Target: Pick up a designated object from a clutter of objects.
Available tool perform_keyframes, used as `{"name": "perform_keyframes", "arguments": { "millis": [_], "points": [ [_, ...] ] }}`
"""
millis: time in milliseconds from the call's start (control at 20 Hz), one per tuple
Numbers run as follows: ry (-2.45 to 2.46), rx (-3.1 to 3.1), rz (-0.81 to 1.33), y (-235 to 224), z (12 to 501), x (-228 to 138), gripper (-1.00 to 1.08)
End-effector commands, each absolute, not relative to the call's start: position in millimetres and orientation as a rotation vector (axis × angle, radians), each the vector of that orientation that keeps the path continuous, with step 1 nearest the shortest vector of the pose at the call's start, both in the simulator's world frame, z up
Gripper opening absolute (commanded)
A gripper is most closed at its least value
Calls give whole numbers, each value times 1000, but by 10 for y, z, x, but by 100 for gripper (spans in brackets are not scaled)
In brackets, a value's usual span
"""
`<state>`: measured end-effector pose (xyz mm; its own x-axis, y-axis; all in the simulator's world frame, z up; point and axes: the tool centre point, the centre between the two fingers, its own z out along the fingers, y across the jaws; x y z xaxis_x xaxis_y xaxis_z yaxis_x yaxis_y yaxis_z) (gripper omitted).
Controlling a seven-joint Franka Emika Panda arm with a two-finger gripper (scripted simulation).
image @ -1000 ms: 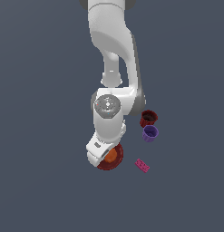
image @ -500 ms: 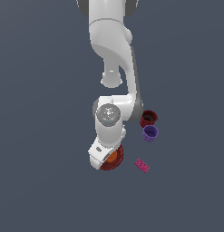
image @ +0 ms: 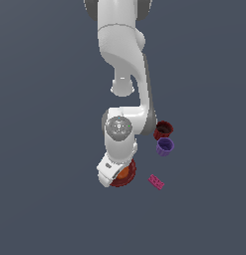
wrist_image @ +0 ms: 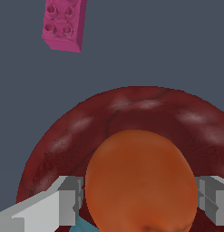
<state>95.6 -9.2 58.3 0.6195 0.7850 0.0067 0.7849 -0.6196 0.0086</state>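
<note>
A plain, flat, dark slate-blue ground fills both views under even light.

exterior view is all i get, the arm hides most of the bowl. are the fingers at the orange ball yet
Observer: Yes. In the wrist view the orange ball sits between the two fingers, one on each side, over the dark red bowl.
Operator: anything else under there
Observer: A sliver of teal shows beside the ball, low by one finger.
Operator: is the pink brick in the way
Observer: No. The pink brick lies apart from the bowl, with bare floor between them.
</note>
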Motion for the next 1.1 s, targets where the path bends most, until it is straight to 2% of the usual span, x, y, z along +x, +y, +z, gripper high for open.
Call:
{"name": "perform_keyframes", "arguments": {
  "millis": [0,600,1050],
  "points": [
    [1368,2828,0,-98,515,920,-100],
    [1369,2821,20,-119,738,910,-100],
    [1369,2822,17,-252,1244,701,-100]
  ]
}}
